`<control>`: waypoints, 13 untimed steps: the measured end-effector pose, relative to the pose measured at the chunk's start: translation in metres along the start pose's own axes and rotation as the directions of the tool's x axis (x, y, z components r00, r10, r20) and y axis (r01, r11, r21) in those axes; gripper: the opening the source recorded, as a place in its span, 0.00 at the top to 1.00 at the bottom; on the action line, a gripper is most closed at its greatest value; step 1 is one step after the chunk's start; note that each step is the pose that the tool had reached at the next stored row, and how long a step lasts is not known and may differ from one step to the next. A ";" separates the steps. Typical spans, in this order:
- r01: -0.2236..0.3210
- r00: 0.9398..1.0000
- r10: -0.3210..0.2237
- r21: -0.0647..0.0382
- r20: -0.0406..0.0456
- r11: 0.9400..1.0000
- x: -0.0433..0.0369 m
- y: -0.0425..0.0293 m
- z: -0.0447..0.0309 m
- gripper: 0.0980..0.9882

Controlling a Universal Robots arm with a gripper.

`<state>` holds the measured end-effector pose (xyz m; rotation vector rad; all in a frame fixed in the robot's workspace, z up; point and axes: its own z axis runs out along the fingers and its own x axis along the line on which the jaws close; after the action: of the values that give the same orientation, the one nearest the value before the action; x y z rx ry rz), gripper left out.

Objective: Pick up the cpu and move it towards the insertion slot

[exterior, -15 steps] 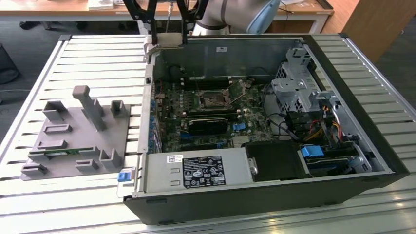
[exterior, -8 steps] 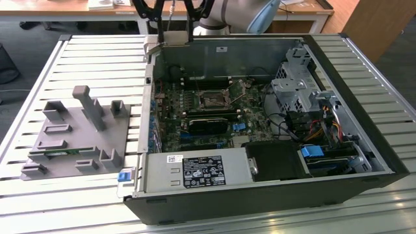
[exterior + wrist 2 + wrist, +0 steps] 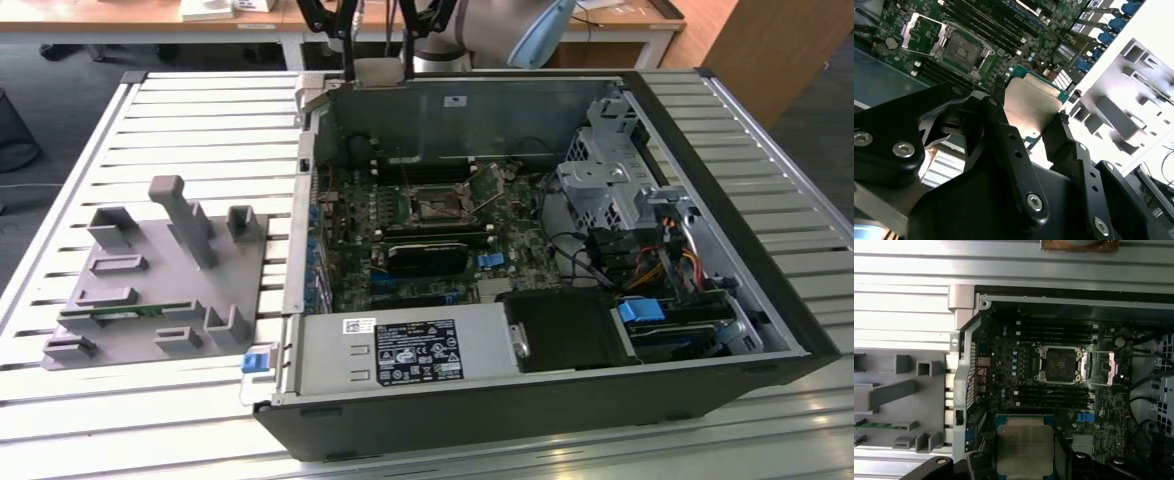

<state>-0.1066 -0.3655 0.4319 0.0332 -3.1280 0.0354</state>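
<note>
While I hang over the open computer case [image 3: 534, 250], this is how things stand.

Arm pose: my arm comes down at the far edge of the case in the exterior view, with my claw [image 3: 380, 25] high above the rear wall of the case.

Claw: my claw [image 3: 1029, 122] is closed on the cpu [image 3: 1029, 102]; in the second wrist view one black finger [image 3: 1004, 135] presses one edge of the chip and the other finger [image 3: 1066, 137] presses the opposite edge.

Where the cpu is: it is lifted in the air, held flat between my fingers, above the green motherboard [image 3: 1019, 365] and not touching it. In the first wrist view the cpu [image 3: 1025, 450] is apart from the insertion slot [image 3: 1059, 365], with a row of long black memory slots [image 3: 1054, 395] between them.

Insertion slot: a dark square socket with a silvery frame; in the second wrist view the insertion slot [image 3: 964, 47] has its metal cover plate [image 3: 924, 32] swung open beside it.

Around: a grey holder tray [image 3: 160, 290] with upright pegs lies on the slatted table [image 3: 174, 130] at the exterior view's left of the case. A narrow green memory stick [image 3: 114, 317] lies in this tray. A silver power supply [image 3: 400, 350] sits at the near side of the case.

In the way: bundles of cables [image 3: 627, 260] lie at the exterior view's right of the board, well apart from the socket.

Look of the cpu: a flat square with dull silvery metal top and a thin green rim around it.
</note>
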 end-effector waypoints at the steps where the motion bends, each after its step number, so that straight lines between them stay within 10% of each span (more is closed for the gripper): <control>1: 0.000 1.000 0.000 0.000 0.000 1.000 -0.0018 0.0017 0.0000 0.50; 8: 0.001 1.000 -0.001 -0.005 0.000 1.000 -0.0136 0.0113 -0.0002 0.50; 13: 0.002 1.000 -0.002 -0.082 0.002 0.997 -0.0172 0.0130 -0.0002 0.50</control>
<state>-0.0897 -0.3521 0.4316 0.0361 -3.1277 -0.0926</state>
